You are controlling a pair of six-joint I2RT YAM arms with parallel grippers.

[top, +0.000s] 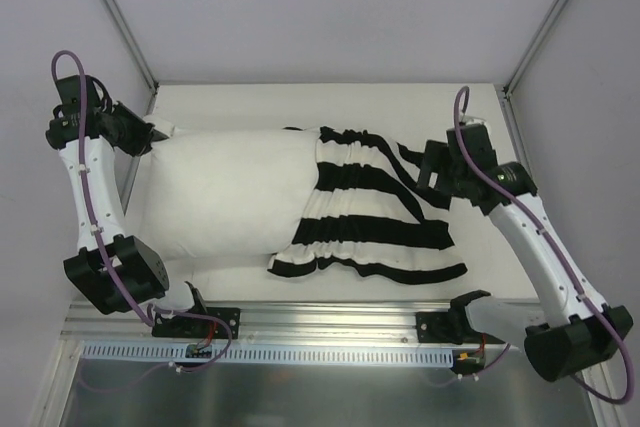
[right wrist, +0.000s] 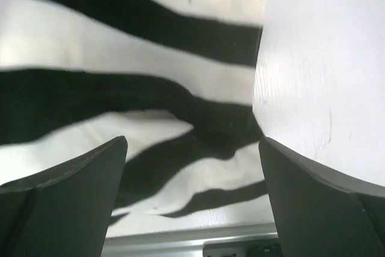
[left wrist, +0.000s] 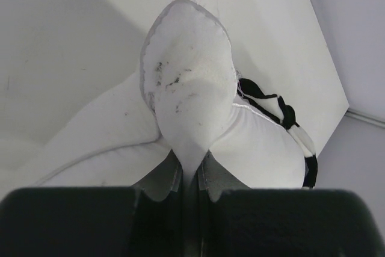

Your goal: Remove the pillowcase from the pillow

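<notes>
The plain white pillow [top: 225, 197] lies across the table with its left part bare. The black and white striped pillowcase [top: 365, 207] is bunched over its right end and trails flat to the right. My left gripper [top: 152, 134] is shut on the pillow's left corner, whose white fabric [left wrist: 189, 94] stands up between the pads. My right gripper [top: 432, 172] is open above the pillowcase's right edge; the stripes [right wrist: 150, 118] fill the right wrist view between the spread fingers, with nothing held.
The white table [top: 330, 107] ends at an aluminium rail [top: 330, 322] along the near edge. Grey walls and frame posts [top: 120, 17] close in the back and sides. Bare table surface [right wrist: 319, 70] lies right of the pillowcase.
</notes>
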